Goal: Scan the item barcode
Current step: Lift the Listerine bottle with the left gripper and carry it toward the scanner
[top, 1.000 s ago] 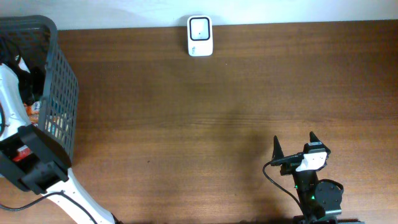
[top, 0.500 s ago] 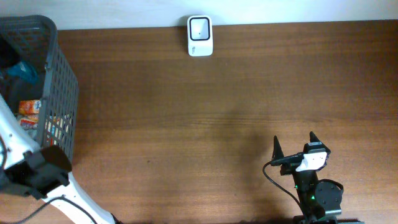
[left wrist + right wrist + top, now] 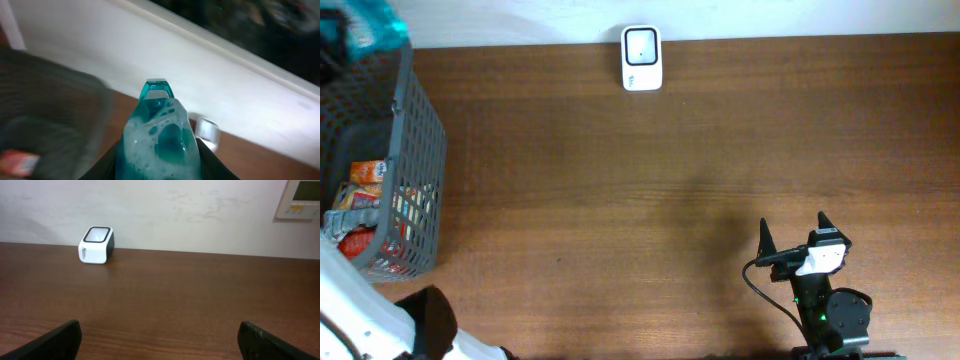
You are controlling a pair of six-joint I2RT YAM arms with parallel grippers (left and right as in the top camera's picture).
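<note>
Your left gripper clamps the teal bottle above the basket; scanner not reached yet, right gripper gaping

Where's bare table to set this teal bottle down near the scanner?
The table is bare between the basket, the scanner and the right claw: ample room for the teal bottle. Only the basket is crowded, with packets.
</note>
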